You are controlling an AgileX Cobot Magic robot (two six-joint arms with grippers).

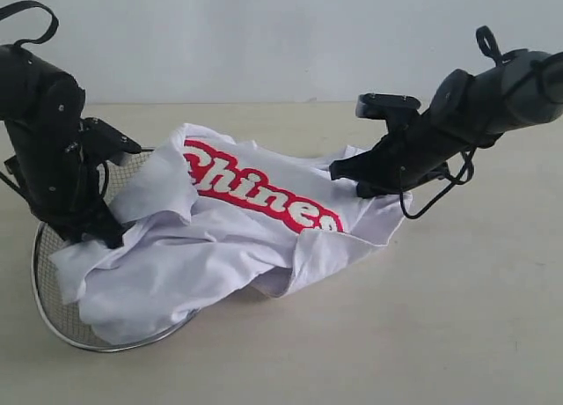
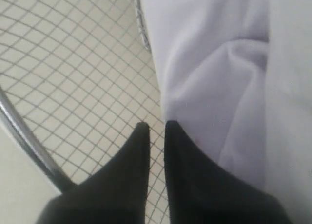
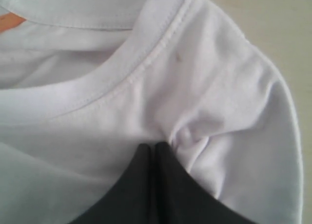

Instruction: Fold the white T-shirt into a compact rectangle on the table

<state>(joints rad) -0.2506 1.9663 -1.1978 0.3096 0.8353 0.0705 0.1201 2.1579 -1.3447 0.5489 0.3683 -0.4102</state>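
Clamping the right gripper on the T-shirt: jaws pressed together, pinching a small bunched fold right at the fingertips. Showing the ribbed collar just ahead of that pinch, and the orange tag further out past it. Reaching in low at the shoulder end, with the cloth spreading away from the right gripper toward the other arm.

Pointing the left gripper down into the wire basket, jaws drawn almost together with only a thin slit between them. Showing bare mesh through that slit, so gripping nothing there. Showing a fold of white cloth against the outer face of one finger; cannot tell whether touching or just overlapping in view. Showing the metal rim on the other side of the left gripper, mesh directly under the tips.

Lying crumpled between the two grippers, the T-shirt: partly over the basket at the left gripper end, partly on the table at the right gripper end. Facing the red lettering upward, running to just short of the right gripper. Hanging bunched cloth over the basket just beside the left gripper. Lying unfolded and wrinkled, not yet a rectangle.
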